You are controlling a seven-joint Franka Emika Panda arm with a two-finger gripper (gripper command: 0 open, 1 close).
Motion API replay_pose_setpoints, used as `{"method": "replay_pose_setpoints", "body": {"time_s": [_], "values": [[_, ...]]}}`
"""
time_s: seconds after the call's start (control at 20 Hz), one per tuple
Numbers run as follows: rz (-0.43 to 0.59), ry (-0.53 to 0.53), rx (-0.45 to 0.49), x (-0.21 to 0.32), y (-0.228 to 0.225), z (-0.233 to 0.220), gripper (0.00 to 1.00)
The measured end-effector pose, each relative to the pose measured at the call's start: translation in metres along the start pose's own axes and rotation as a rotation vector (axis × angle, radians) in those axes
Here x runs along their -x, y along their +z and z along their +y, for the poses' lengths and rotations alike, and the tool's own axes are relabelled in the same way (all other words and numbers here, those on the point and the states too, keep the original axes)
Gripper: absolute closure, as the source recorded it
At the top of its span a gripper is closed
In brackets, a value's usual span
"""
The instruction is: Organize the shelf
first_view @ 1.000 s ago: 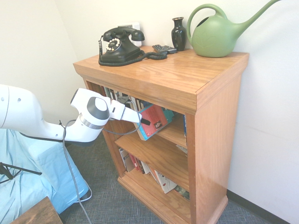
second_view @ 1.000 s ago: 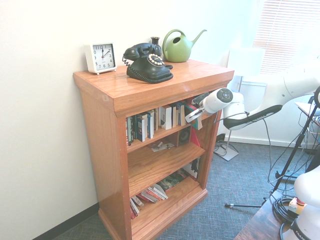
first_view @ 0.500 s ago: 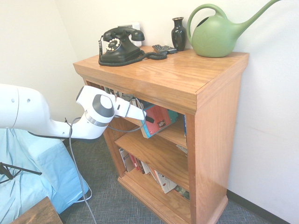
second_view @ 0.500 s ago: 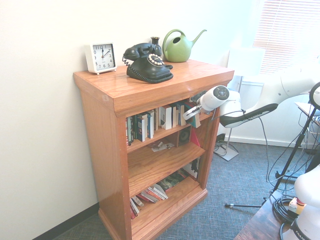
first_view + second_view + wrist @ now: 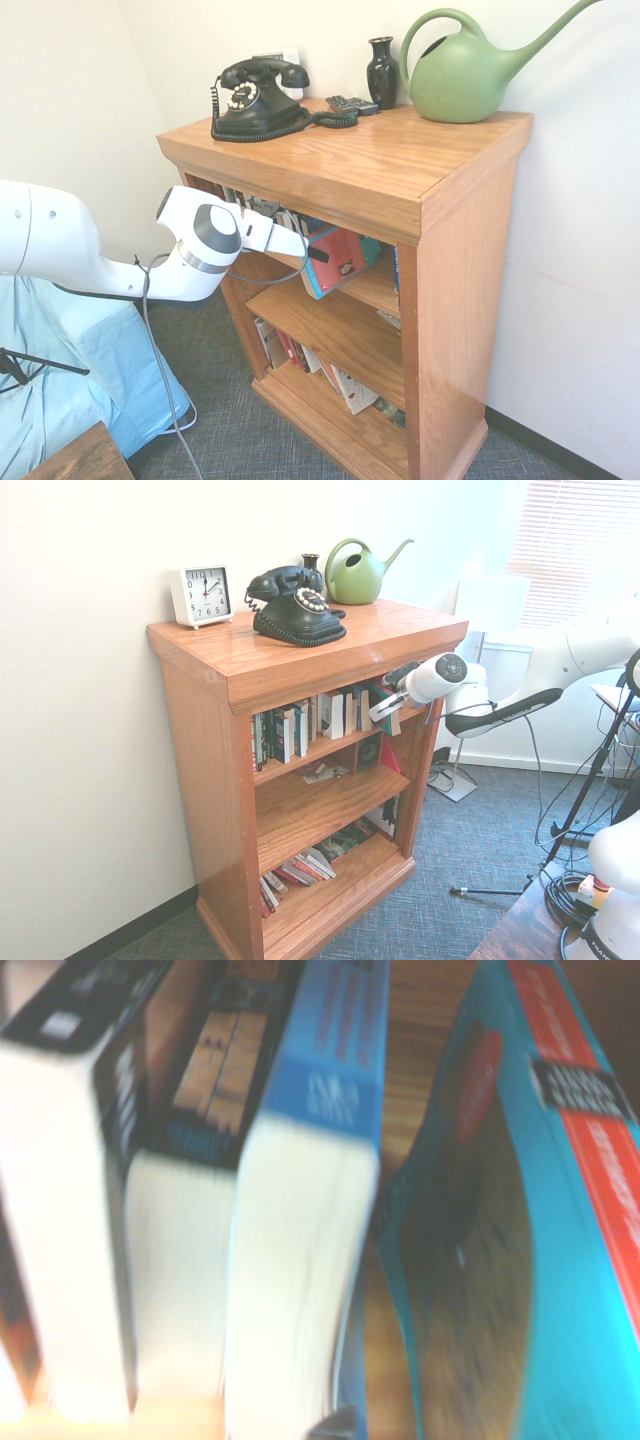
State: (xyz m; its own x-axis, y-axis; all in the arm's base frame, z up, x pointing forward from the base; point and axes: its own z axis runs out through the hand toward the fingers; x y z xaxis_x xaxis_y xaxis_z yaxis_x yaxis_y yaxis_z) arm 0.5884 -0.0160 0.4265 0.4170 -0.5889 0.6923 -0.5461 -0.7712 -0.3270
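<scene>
Gripper (image 5: pixel 312 255) sits at the mouth of the shelf (image 5: pixel 440 300), right against the teal-and-red book (image 5: pixel 338 260) on the top inner board; whether its fingers are spread or pinching the cover cannot be told from either outside view. That book leans, its long axis tilted toward the upright row of books (image 5: pixel 305 728), which lies just beyond the fingertips in the wrist view, with a gap of bare board between. Compared with a second ago, the book stands deeper in and a little more upright, and the arm has barely shifted.
</scene>
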Motion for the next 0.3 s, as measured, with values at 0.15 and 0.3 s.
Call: {"method": "replay_pose_setpoints", "body": {"time_s": [0.15,0.3], "values": [[-0.008,0.015,-0.004,0.011,-0.018,0.017,0.0],[-0.018,0.049,-0.014,0.027,-0.04,0.034,0.0]]}}
